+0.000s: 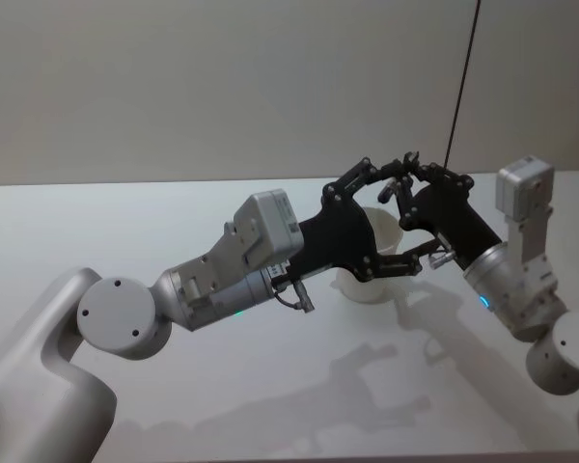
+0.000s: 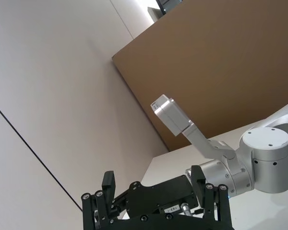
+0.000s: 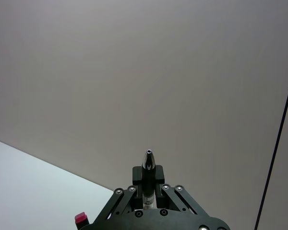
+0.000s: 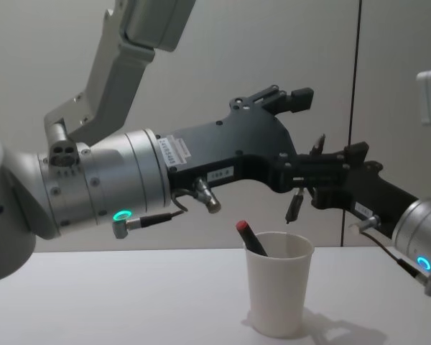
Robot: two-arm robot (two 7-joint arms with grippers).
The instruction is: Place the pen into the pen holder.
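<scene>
While both arms are reaching in over the white table, the paper cup is standing upright on it directly beneath the two grippers, with a red-capped marker already leaning inside against its rim. Above the cup, the right gripper is clamping a dark pen between closed fingers; the pen is hanging tilted, its lower tip just over the cup's mouth and apart from it. In the right wrist view the pen's pointed end is sticking out past the pinched fingertips. The left gripper is hovering beside and partly in front of the right one, its fingers spread apart and holding nothing. Behind them a plain wall is rising.
</scene>
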